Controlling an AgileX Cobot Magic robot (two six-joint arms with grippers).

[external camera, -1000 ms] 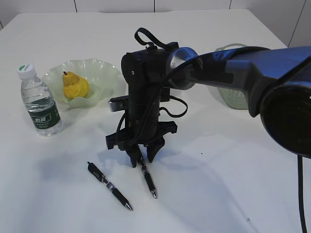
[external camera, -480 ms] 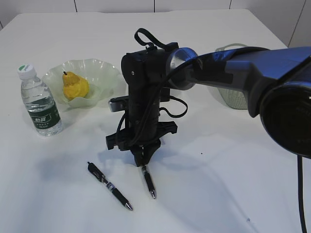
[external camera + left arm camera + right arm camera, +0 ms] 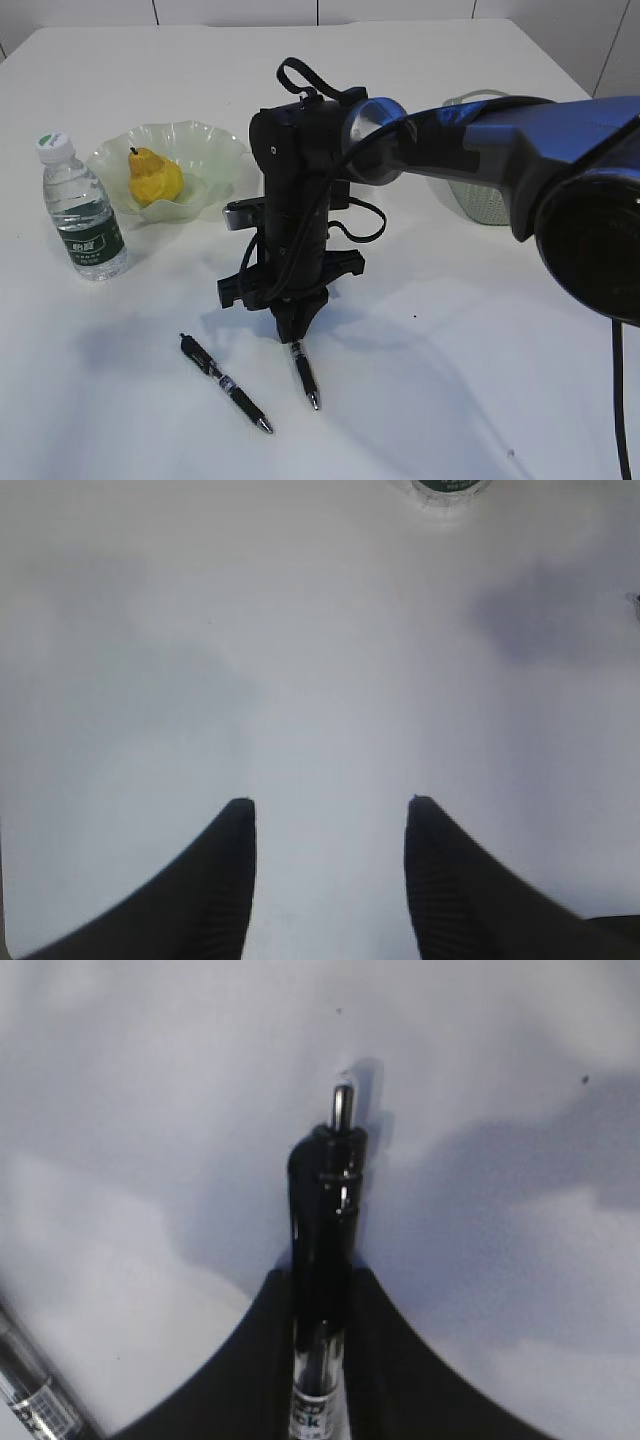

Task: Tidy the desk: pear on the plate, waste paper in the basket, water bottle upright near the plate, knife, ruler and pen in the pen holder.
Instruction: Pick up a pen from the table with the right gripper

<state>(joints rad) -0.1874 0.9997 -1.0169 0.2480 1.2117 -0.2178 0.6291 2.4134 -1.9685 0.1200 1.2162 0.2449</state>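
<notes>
My right gripper points down at the middle of the white desk and is shut on the upper end of a black pen. The right wrist view shows the pen clamped between the fingers, its clicker end pointing away. A second black pen lies just left of it, and its edge shows in the right wrist view. The yellow pear sits in the pale green plate. The water bottle stands upright left of the plate. My left gripper is open and empty over bare desk. Pen holder, ruler, knife and waste paper are out of view.
The grey-green basket stands at the back right, partly behind my right arm. The bottle's base shows at the top edge of the left wrist view. The desk's far edge runs along the back.
My right gripper's jaws, open astride the pen a second ago, have closed on it. The other pen, pear, plate and bottle have not moved.
</notes>
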